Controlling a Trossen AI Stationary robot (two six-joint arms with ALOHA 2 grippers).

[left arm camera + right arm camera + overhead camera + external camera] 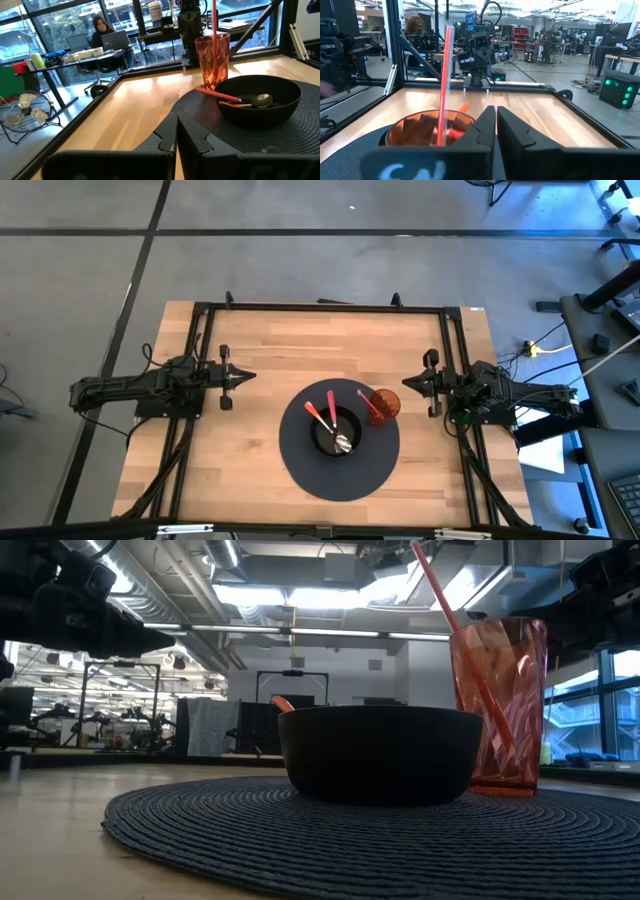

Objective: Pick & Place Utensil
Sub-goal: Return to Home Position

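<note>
Two utensils [331, 408] in bowl [358, 430], cup [385, 402] beside

On the table [250, 350] lies a mat [335, 480]; the bowl [355, 442] stands on it, utensils [330, 412] inside, the cup [385, 402] just right of it.

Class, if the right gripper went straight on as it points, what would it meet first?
Probably the left gripper opposite; the right gripper seems to pass just beside the cup.
</note>
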